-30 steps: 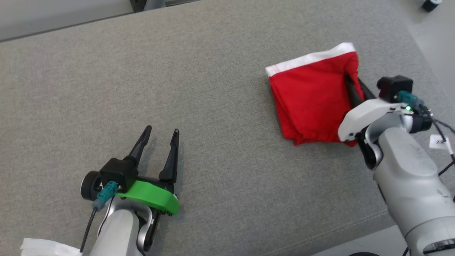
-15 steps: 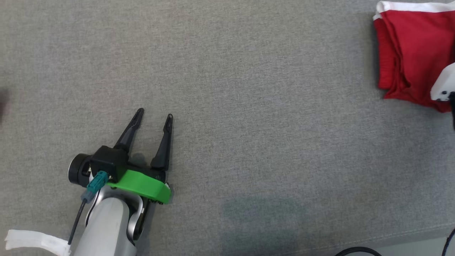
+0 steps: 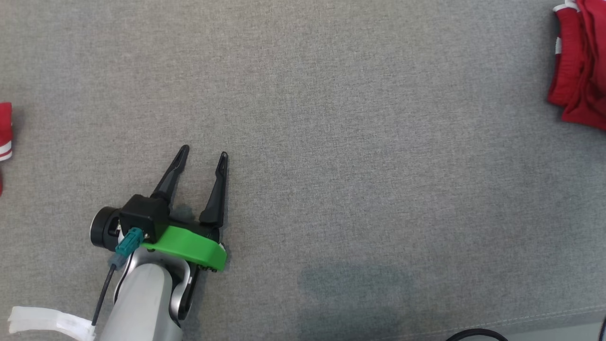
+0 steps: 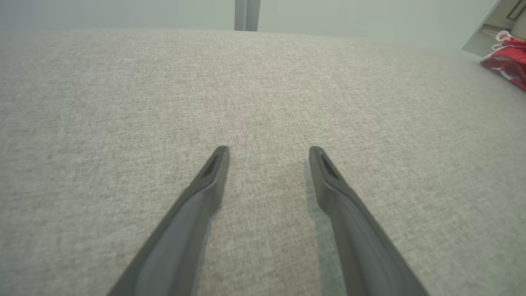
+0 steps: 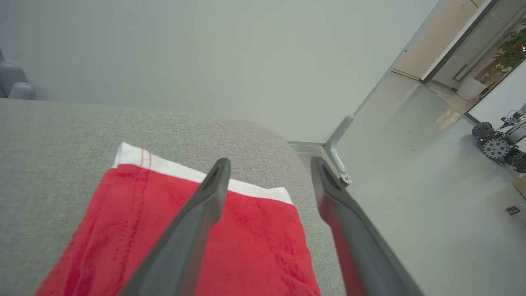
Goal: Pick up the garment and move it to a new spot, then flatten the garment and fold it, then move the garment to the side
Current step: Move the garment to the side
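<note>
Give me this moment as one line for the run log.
left pincer: open, empty | right pincer: open, over red garment | garment: folded, lying near edge of grey surface, not gripped

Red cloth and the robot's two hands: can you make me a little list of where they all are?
surface: grey fabric surface
red garment: folded, white band on one edge, near the surface's rounded end
left gripper: open, empty, over bare fabric
right gripper: open, holding nothing, pointing across the garment's corner; touching or not, cannot tell
extra: red-and-white cloth at the head view's left edge, too cut off to name
</note>
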Controlling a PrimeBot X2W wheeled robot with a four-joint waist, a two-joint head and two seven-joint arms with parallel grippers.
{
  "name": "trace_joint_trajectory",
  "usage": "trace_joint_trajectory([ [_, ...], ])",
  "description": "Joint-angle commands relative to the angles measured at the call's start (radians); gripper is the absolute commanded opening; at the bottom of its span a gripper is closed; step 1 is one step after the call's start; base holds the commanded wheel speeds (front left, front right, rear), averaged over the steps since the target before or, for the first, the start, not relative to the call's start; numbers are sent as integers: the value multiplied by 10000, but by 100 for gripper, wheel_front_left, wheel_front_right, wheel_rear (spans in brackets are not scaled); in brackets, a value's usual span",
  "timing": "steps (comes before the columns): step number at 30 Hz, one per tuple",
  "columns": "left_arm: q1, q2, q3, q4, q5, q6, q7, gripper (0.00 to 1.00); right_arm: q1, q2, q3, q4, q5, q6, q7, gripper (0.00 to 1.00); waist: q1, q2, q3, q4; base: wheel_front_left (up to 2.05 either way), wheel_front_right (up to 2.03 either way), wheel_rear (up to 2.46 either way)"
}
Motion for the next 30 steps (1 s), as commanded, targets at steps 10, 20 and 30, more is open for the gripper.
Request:
trace_joint_trajectory([
  [10, 440, -312, 734, 348, 47, 24, 9, 100, 1353, 1765, 3124, -2408, 1969, -14, -28, 100, -1, 0, -1380, -2, 0, 0, 0],
  [20, 1196, -472, 1632, 544, -19, 24, 9, 100, 3847, 2304, 5352, -3788, 3725, -14, -28, 100, -1, 0, -2824, 171, 0, 0, 0],
  [30, 2049, -486, 2067, 692, -453, 24, 9, 100, 5996, 2831, 5636, -4225, 4047, -14, -28, 100, -1, 0, -3932, 224, 0, 0, 0],
])
